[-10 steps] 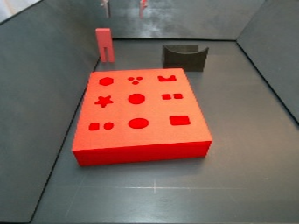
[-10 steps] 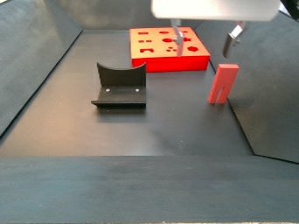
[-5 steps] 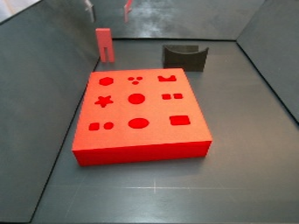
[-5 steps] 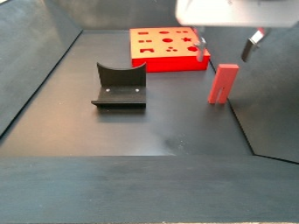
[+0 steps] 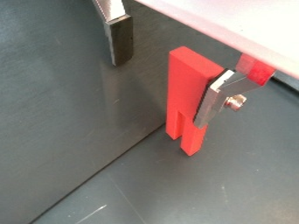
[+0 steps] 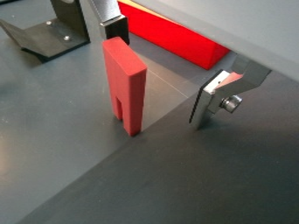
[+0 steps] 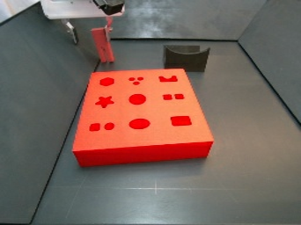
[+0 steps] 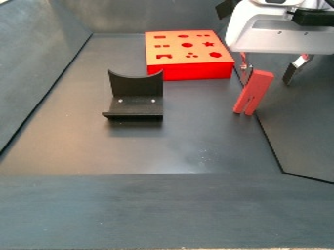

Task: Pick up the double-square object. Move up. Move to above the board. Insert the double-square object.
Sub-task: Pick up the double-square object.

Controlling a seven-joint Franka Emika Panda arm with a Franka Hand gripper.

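Gripper low over the floor, its fingers spread wide to either side of the double-square object. In a wrist view one finger lies against, or just beside, the bar's edge; the opposite finger stands clear of it. The jaws are apart and clamp nothing. The bar stands upright on the floor, notched at its foot. In a side view it sits at about 11 o'clock from the board; the fixture stands at about 1 o'clock from the board. No legible writing or labels are visible.
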